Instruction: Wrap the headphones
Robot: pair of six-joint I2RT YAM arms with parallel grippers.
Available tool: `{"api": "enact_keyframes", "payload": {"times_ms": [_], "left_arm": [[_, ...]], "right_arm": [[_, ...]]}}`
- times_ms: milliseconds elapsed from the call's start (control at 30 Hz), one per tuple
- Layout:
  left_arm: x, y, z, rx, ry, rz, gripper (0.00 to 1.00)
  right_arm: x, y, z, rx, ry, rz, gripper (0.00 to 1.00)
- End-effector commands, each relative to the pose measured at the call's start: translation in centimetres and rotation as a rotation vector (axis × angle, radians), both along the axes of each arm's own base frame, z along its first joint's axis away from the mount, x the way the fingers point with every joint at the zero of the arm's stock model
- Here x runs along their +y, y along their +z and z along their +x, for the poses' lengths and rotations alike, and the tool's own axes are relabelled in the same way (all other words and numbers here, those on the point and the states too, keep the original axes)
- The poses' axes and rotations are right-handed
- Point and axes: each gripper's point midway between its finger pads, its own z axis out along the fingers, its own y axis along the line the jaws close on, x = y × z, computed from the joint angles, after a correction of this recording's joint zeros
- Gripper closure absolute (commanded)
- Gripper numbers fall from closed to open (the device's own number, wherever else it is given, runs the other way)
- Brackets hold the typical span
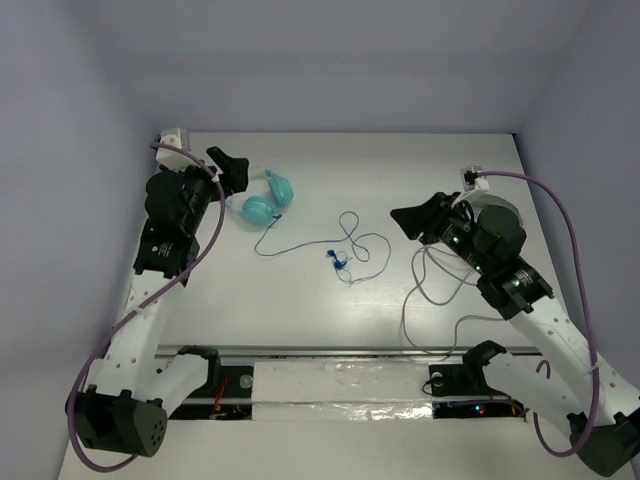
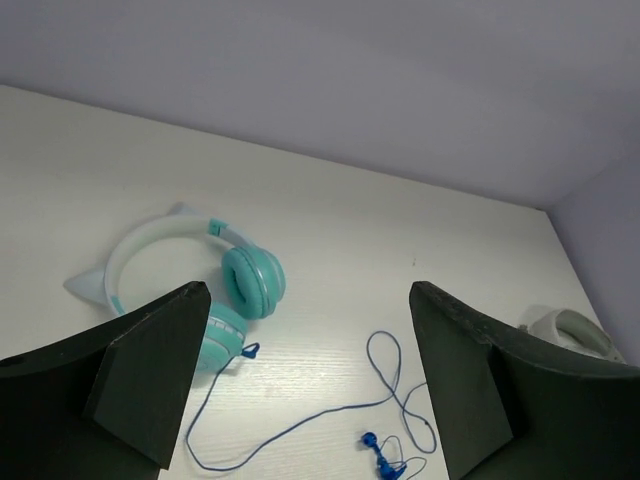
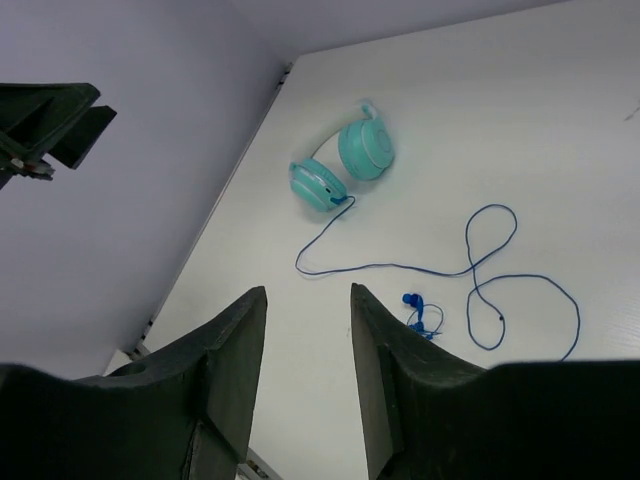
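Note:
The headphones [image 1: 266,200] lie flat at the table's back left, with teal earcups and a white headband. A separate thin blue cord [image 1: 300,243] runs right in loose loops to blue earbuds [image 1: 338,260]. My left gripper [image 1: 228,166] is open and empty, hovering just left of the headband. In the left wrist view the headphones [image 2: 250,283], cord [image 2: 300,425] and earbuds [image 2: 380,455] show between the open fingers of that gripper [image 2: 310,292]. My right gripper [image 1: 405,222] is open and empty, right of the cord loops. The right wrist view shows its gripper [image 3: 308,292], the headphones [image 3: 345,165] and the cord [image 3: 400,268].
Larger grey-white headphones [image 1: 498,212] sit at the right, partly under my right arm, also in the left wrist view [image 2: 575,335]. Their grey cable [image 1: 425,290] trails toward the near edge. A taped rail [image 1: 340,380] runs along the front. Walls enclose the table.

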Motion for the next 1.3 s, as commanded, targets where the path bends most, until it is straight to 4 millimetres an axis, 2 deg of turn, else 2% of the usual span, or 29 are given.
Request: {"api": "enact_keyframes", "payload": {"times_ms": [0, 67, 100, 167, 200, 267, 300, 333, 367, 400, 433, 467, 500, 533, 567, 600, 700, 733, 767, 800, 833, 867, 900, 933, 967, 1000, 1033, 1100, 1267], "left_arm": [[0.1, 1.3, 0.7, -0.019, 0.001, 0.036, 0.21], [0.6, 0.8, 1.3, 0.014, 0.030, 0.062, 0.21], [0.6, 0.5, 1.6, 0.027, 0.032, 0.070, 0.22], [0.5, -0.4, 2.4, 0.062, 0.030, 0.084, 0.24], [0.4, -1.1, 2.9, 0.080, 0.026, 0.091, 0.25], [0.4, -1.4, 3.4, 0.094, 0.027, 0.095, 0.37], [0.4, -2.3, 4.0, 0.120, 0.032, 0.097, 0.41], [0.4, -2.6, 4.3, 0.129, 0.035, 0.101, 0.56], [0.6, -2.6, 4.8, 0.132, 0.051, 0.107, 0.66], [0.7, -3.9, 5.8, 0.167, 0.061, 0.122, 0.74], [1.3, -4.5, 6.5, 0.179, 0.092, 0.152, 0.90], [1.8, -5.0, 7.0, 0.210, 0.118, 0.174, 0.98], [2.1, -7.1, 8.2, 0.265, 0.132, 0.200, 1.00], [2.6, -8.0, 8.9, 0.283, 0.146, 0.253, 1.00], [2.7, -7.8, 9.7, 0.288, 0.152, 0.275, 1.00], [2.8, -10.2, 10.9, 0.345, 0.150, 0.309, 1.00], [2.8, -11.8, 12.9, 0.378, 0.139, 0.411, 1.00], [2.9, -14.0, 13.7, 0.424, 0.131, 0.440, 0.89], [3.0, -14.0, 14.5, 0.418, 0.131, 0.466, 0.81], [2.9, -16.0, 15.2, 0.461, 0.124, 0.483, 0.77], [2.8, -16.7, 15.7, 0.476, 0.113, 0.491, 0.67], [3.0, -17.3, 15.9, 0.499, 0.103, 0.492, 0.61], [2.8, -18.2, 16.8, 0.512, 0.094, 0.500, 0.57], [2.7, -18.5, 17.2, 0.516, 0.087, 0.502, 0.47], [2.4, -18.3, 17.7, 0.512, 0.077, 0.503, 0.43], [2.9, -18.8, 18.0, 0.526, 0.079, 0.505, 0.40], [2.7, -20.4, 18.3, 0.559, 0.062, 0.512, 0.39], [3.5, -22.0, 18.8, 0.601, 0.059, 0.542, 0.39], [5.0, -24.0, 19.9, 0.633, 0.049, 0.558, 0.38]], "right_arm": [[-0.1, 2.3, -0.3, -0.059, 0.000, 0.020, 0.56], [0.0, 2.2, -0.3, -0.057, 0.004, 0.020, 0.61], [0.1, 2.2, -0.3, -0.058, 0.007, 0.021, 0.69], [0.2, 2.3, -0.3, -0.058, 0.011, 0.021, 0.77], [0.2, 2.3, -0.3, -0.058, 0.014, 0.020, 0.86], [0.2, 2.5, -0.4, -0.061, 0.015, 0.018, 1.00], [0.2, 2.4, -0.5, -0.060, 0.019, 0.014, 1.00], [0.2, 2.4, -0.5, -0.060, 0.022, 0.014, 1.00], [0.2, 2.3, -0.6, -0.057, 0.022, 0.013, 1.00], [0.1, 2.4, -0.7, -0.064, 0.023, 0.016, 1.00], [0.1, 2.3, -0.8, -0.062, 0.023, 0.021, 1.00], [0.1, 2.4, -0.9, -0.065, 0.026, 0.025, 1.00], [0.2, 2.4, -1.0, -0.068, 0.035, 0.029, 1.00], [0.3, 2.4, -1.1, -0.069, 0.039, 0.035, 1.00], [0.4, 2.4, -1.3, -0.069, 0.045, 0.042, 1.00], [0.5, 2.3, -1.4, -0.071, 0.056, 0.047, 1.00], [0.7, 2.3, -1.5, -0.072, 0.070, 0.051, 1.00], [0.8, 2.2, -1.6, -0.072, 0.076, 0.051, 1.00], [0.9, 2.1, -1.6, -0.068, 0.079, 0.049, 1.00], [1.0, 2.0, -1.7, -0.066, 0.088, 0.047, 0.98], [1.0, 2.0, -1.7, -0.064, 0.091, 0.046, 0.96], [1.1, 2.1, -1.7, -0.065, 0.093, 0.045, 0.93], [1.0, 2.1, -1.7, -0.068, 0.093, 0.045, 0.84], [1.0, 2.1, -1.7, -0.068, 0.093, 0.045, 0.79], [1.0, 2.0, -1.7, -0.066, 0.093, 0.044, 0.75], [1.0, 1.8, -1.6, -0.060, 0.091, 0.039, 0.67], [1.0, 1.7, -1.5, -0.059, 0.090, 0.039, 0.65], [1.1, 1.5, -1.5, -0.055, 0.091, 0.038, 0.60], [1.1, 1.1, -1.4, -0.048, 0.091, 0.035, 0.59]]}}
